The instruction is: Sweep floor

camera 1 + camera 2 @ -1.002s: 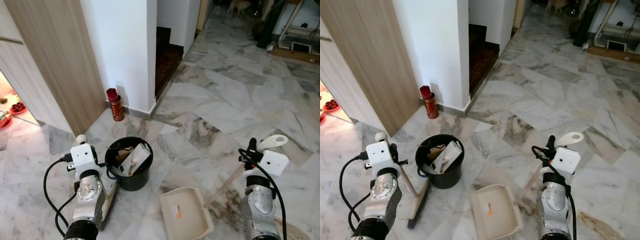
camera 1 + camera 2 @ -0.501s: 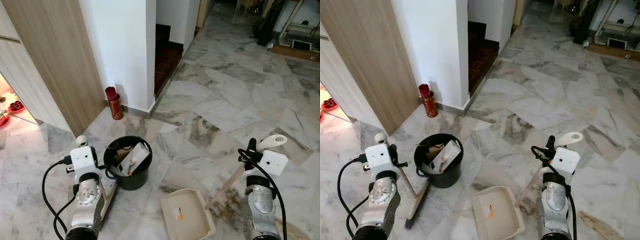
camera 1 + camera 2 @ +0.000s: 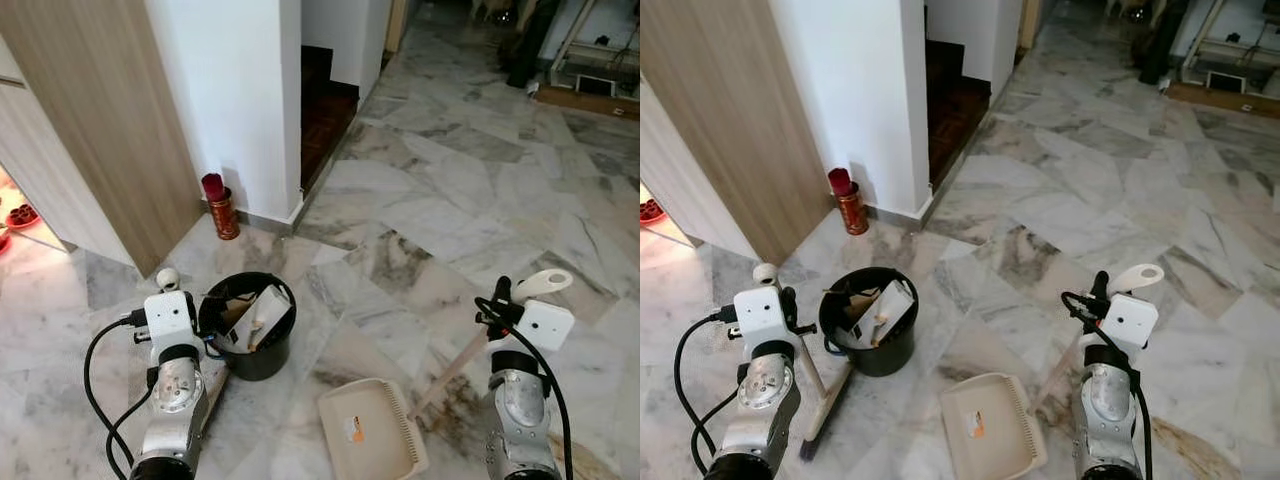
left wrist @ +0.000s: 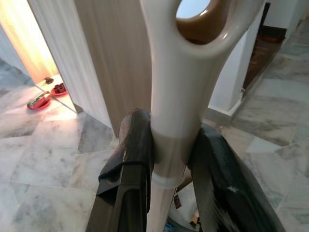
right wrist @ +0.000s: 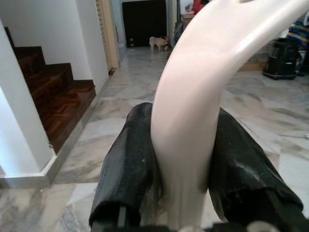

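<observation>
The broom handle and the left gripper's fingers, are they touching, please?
Touching: the left wrist view shows both black fingers pressed against the broom handle.

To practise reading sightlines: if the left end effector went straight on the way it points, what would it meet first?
Probably the wooden panel beside the white wall; the left end effector, gripping the broom handle, faces it, though depth is unclear.

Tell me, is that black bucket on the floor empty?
No. The black bucket stands upright and holds rubbish: pieces of card and paper poke above its rim.
</observation>
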### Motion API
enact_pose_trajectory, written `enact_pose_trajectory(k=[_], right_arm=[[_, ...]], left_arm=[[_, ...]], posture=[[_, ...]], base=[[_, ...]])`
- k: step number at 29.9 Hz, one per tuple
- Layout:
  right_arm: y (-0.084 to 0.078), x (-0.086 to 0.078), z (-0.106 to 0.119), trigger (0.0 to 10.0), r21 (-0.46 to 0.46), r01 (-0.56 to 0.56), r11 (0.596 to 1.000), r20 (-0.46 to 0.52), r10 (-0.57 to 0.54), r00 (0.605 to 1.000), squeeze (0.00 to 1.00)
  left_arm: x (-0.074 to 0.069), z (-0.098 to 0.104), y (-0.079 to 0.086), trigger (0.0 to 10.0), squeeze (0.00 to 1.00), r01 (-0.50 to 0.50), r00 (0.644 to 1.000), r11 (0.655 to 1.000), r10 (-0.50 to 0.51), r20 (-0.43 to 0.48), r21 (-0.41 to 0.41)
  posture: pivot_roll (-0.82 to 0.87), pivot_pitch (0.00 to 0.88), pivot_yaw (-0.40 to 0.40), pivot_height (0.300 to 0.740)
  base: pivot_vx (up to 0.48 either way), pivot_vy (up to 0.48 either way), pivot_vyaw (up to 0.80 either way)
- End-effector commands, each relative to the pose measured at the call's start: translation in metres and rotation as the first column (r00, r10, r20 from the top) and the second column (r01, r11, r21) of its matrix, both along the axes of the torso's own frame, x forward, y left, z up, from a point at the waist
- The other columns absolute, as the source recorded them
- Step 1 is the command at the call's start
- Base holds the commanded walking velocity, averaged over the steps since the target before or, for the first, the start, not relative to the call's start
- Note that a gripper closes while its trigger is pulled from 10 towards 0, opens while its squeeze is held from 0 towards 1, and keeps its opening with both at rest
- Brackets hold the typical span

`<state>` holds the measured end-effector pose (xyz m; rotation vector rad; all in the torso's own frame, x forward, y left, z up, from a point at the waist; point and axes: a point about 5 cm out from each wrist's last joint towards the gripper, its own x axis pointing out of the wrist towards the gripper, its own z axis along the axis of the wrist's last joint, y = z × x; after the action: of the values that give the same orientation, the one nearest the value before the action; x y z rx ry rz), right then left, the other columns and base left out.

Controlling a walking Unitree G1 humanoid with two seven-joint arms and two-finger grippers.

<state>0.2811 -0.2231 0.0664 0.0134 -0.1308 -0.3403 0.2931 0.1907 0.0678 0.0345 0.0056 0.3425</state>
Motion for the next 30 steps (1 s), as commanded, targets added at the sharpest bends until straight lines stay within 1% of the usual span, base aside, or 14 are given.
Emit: enact_pose_trajectory(k=[1, 12, 24, 28, 29, 30], right_arm=[[0.001, 0.003, 0.006, 10.0, 0.000, 0.001, 1.000, 0.042, -0.001, 0.999, 0.00], [0.001, 0.003, 0.006, 10.0, 0.000, 0.002, 1.000, 0.041, -0.002, 0.999, 0.00], [0.000, 0.004, 0.005, 10.0, 0.002, 0.000, 1.000, 0.034, 0.000, 0.999, 0.00], [-0.001, 0.004, 0.003, 10.0, 0.010, 0.004, 1.000, 0.025, -0.005, 1.000, 0.00], [0.000, 0.004, 0.002, 10.0, 0.012, 0.003, 1.000, 0.023, -0.003, 1.000, 0.00], [0.000, 0.004, 0.002, 10.0, 0.013, 0.002, 1.000, 0.022, -0.002, 1.000, 0.00]], left_arm=[[0.001, 0.006, -0.004, 10.0, 0.00, 0.024, 0.999, 1.000, -0.024, 0.027, 0.005], [0.001, 0.006, -0.004, 10.0, 0.00, 0.026, 0.999, 1.000, -0.026, 0.026, 0.003], [0.002, 0.007, -0.007, 10.0, 0.00, 0.029, 0.999, 1.000, -0.029, 0.025, -0.007], [0.009, 0.006, -0.011, 10.0, 0.00, 0.047, 0.999, 0.999, -0.047, 0.019, -0.015], [0.013, 0.007, -0.015, 10.0, 0.00, 0.065, 0.998, 0.998, -0.064, 0.021, -0.016], [0.014, 0.008, -0.016, 10.0, 0.00, 0.069, 0.997, 0.998, -0.068, 0.021, -0.016]], posture=[[0.00, 0.042, 0.005, 0.740], [0.00, 0.046, 0.004, 0.740], [-0.01, 0.068, -0.009, 0.740], [-0.03, 0.067, -0.004, 0.740], [-0.03, 0.067, -0.002, 0.740], [-0.04, 0.066, -0.001, 0.740]], base=[[0.000, -0.349, 0.00], [0.000, -0.359, 0.00], [0.000, -0.360, 0.00], [0.000, -0.360, 0.00], [0.000, -0.356, 0.00], [0.000, -0.356, 0.00]])
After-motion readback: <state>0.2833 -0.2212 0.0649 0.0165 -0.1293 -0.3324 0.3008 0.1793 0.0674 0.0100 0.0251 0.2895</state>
